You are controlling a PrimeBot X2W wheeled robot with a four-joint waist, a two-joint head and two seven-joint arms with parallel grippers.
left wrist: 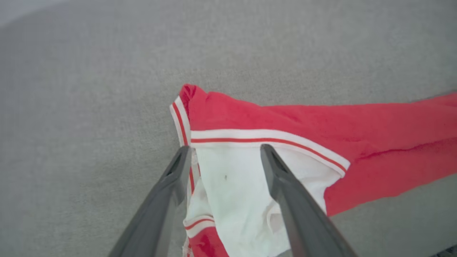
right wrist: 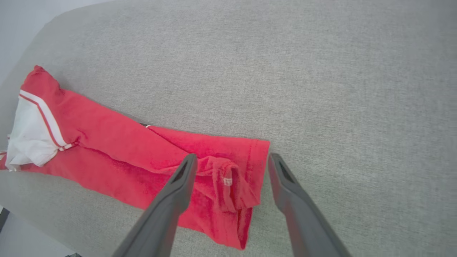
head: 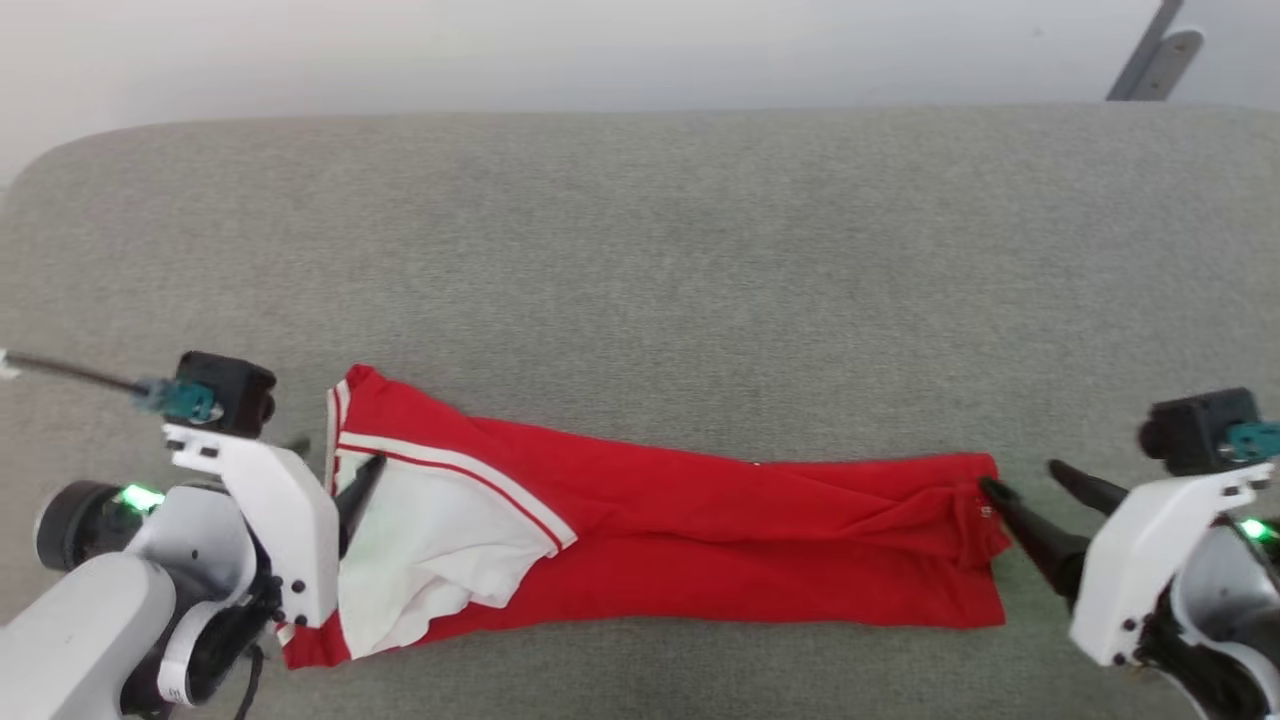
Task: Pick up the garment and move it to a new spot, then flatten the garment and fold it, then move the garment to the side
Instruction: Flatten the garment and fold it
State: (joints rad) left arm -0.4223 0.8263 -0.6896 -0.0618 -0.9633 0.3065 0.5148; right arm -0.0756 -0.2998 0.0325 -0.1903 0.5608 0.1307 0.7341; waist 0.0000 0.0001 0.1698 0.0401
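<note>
Both arms reach low. The left gripper (head: 335,465) and right gripper (head: 1020,475) are wide open, empty, one at each end of the garment (head: 720,540).

The garment (head: 700,540) lies stretched left to right along the front of the cushion (head: 640,250), the left gripper (left wrist: 225,147) at its left end, the right gripper (head: 1020,475) at its right.

The work surface (head: 640,250) is a wide pad covered in grey woven fabric, with a rounded corner at the far left. Its far edge runs straight across the head view. Beyond it lies a plain, pale, evenly lit background (head: 500,50). A grey metal strut (head: 1150,60) leans at the far right. Lighting is soft and diffuse; shadows are faint.
</note>
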